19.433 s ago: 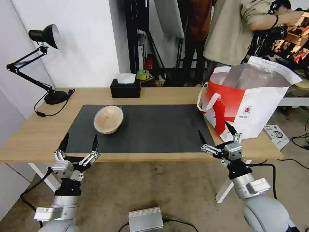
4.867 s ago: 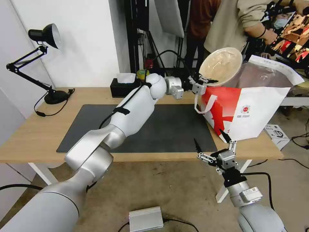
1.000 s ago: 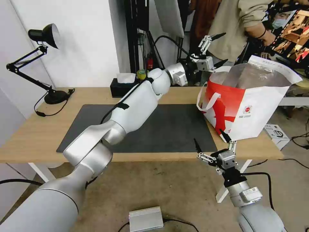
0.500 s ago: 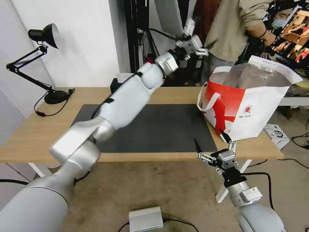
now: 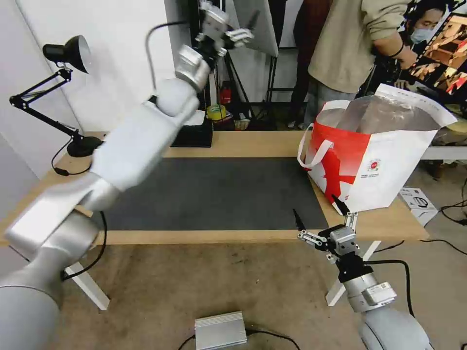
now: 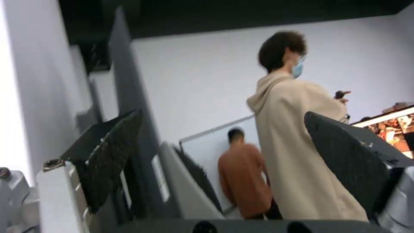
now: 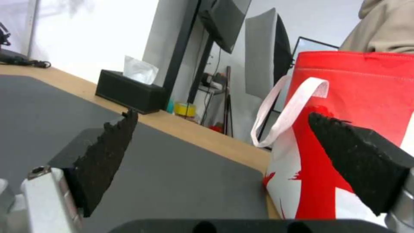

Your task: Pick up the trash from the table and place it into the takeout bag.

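No trash shows on the table [image 5: 243, 143] or its dark mat [image 5: 219, 192]. The white-and-red takeout bag [image 5: 374, 155] stands upright on the table's right end, its foil-lined mouth open; its contents are hidden. My left gripper [image 5: 238, 22] is raised high above the table's back edge, open, with nothing between its fingers [image 6: 112, 155]. My right gripper [image 5: 318, 218] hangs open at the table's front edge, just in front of the bag. In the right wrist view it [image 7: 233, 155] faces the mat [image 7: 172, 168] and the takeout bag [image 7: 345, 97].
A black tissue box [image 5: 192, 133] sits at the table's back edge, partly behind my left arm. A black desk lamp [image 5: 68, 53] stands at the back left. People stand behind the bag. A silver box [image 5: 220, 330] and cables lie on the floor.
My left arm has swung up and to the left, away from the bag, with its gripper open. The beige bowl it held over the bag earlier is gone from view. The right arm is still.
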Tool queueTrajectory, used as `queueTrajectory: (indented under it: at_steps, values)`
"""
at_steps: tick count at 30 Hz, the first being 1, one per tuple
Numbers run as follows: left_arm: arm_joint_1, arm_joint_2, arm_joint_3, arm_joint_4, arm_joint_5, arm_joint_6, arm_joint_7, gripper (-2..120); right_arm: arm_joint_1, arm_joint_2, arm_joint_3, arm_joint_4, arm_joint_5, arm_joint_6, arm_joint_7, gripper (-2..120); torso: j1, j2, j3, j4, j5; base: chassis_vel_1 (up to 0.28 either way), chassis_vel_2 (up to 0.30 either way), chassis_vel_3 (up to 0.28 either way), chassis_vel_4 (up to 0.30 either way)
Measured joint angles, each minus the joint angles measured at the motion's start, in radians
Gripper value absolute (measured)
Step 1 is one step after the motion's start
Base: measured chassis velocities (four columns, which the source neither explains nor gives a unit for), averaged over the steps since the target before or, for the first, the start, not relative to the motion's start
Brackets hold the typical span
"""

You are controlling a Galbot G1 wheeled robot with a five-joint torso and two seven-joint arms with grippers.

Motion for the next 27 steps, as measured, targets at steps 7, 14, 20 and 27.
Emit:
queueTrajectory:
  at_steps: [7, 14, 20, 27]
  values:
    - [0.049, 0.118, -0.027, -0.13, -0.116, 0.083, -0.009, 100, 0.0, 0.0, 0.0, 0.0, 0.0, 0.0, 0.0, 100, 0.0, 0.0, 0.0, -0.0003, 0.0001, 0.0, 0.0, 0.0, 0.0]
    - [0.136, 0.217, -0.072, -0.273, -0.188, 0.128, -0.022, 100, 0.0, 0.0, 0.0, 0.0, 0.0, 0.0, 0.0, 100, 0.0, 0.0, 0.0, -0.0002, 0.0002, 0.0, 0.0, 0.0, 0.0]
    - [0.266, 0.326, -0.15, -0.47, -0.246, 0.178, -0.081, 100, 0.0, 0.0, 0.0, 0.0, 0.0, 0.0, 0.0, 100, 0.0, 0.0, 0.0, -0.0002, 0.0003, 0.0, 0.0, 0.0, 0.0]
    - [0.388, 0.382, -0.258, -0.593, -0.269, 0.199, -0.11, 100, 0.0, 0.0, 0.0, 0.0, 0.0, 0.0, 0.0, 100, 0.0, 0.0, 0.0, -0.0004, 0.0003, 0.0, 0.0, 0.0, 0.0]
